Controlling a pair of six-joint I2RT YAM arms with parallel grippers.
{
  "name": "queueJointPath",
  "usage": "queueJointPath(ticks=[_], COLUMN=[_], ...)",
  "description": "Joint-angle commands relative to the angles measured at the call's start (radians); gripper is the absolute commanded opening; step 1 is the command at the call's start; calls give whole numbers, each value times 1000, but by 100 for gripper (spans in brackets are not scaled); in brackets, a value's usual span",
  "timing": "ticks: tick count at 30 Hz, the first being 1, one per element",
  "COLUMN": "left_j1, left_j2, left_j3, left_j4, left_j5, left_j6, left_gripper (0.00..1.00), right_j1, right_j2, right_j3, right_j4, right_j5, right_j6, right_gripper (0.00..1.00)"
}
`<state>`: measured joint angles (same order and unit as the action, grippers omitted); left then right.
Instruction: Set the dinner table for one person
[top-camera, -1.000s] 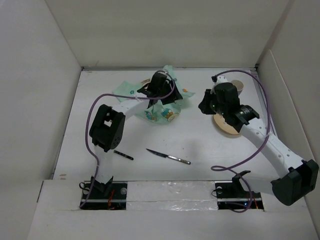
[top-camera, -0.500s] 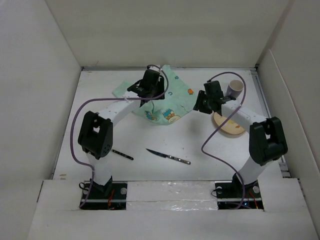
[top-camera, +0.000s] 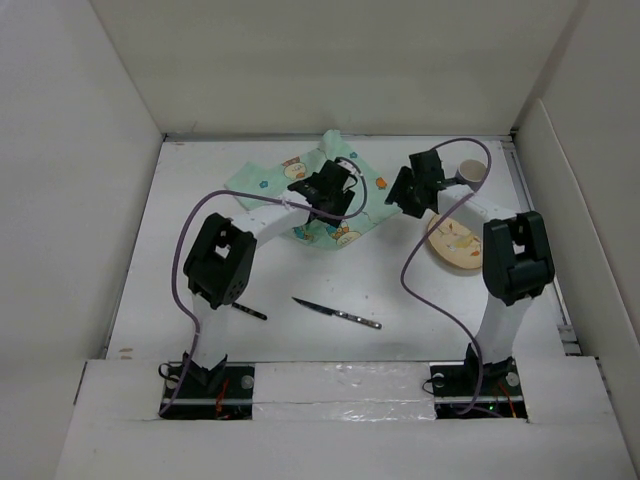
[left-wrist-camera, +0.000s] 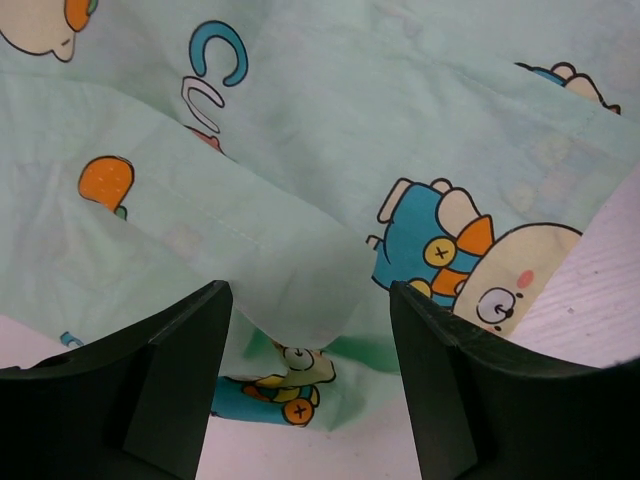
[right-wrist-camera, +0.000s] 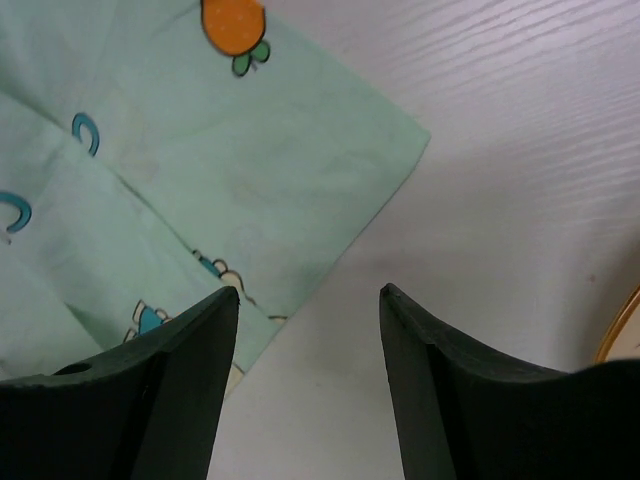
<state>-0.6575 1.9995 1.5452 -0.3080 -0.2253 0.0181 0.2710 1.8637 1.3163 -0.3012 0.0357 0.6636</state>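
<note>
Your placemat (top-camera: 270, 178) lies rumpled at the back of the table (top-camera: 380, 270), left of centre, with the left gripper (left-wrist-camera: 310, 300) over its right part and the right gripper (right-wrist-camera: 310, 295) just off its right corner. Right of them sits the plate (top-camera: 455, 248), the cup (top-camera: 472, 172) behind it. Nearer you, the knife (top-camera: 337, 313) lies mid-table, a second utensil (top-camera: 248, 312) to its left, partly under the left arm.
</note>
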Motion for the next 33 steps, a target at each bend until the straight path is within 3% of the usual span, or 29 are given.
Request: queueJointPath(ticks=[1, 12, 15, 18, 19, 24, 27, 33], left_j1=[-7, -16, -16, -16, -16, 39, 93, 183], left_j2=[8, 45, 36, 21, 10, -99, -187, -390], left_j3=[47, 7, 3, 13, 12, -46, -111, -273], left_j4=[-3, 6, 14, 6, 13, 47, 67, 125], left_j5=[-71, -111, -134, -172, -189, -198, -186, -114], left_j6=[68, 92, 82, 68, 53, -50, -125, -309], left_gripper=[61, 52, 35, 2, 0, 0, 0, 0], right_j1=[-12, -30, -30, -30, -30, -21, -21, -12], right_j2=[31, 160, 210, 227, 229, 242, 276, 295], right_j3=[84, 201, 279, 293, 291, 299, 349, 360], right_j4=[-35, -114, -177, -205, -208, -229, -292, -332], right_j5=[75, 78, 99, 118, 122, 139, 122, 89], right_j6=[36, 67, 71, 90, 94, 111, 128, 155], right_gripper=[64, 63, 63, 59, 58, 45, 44, 58])
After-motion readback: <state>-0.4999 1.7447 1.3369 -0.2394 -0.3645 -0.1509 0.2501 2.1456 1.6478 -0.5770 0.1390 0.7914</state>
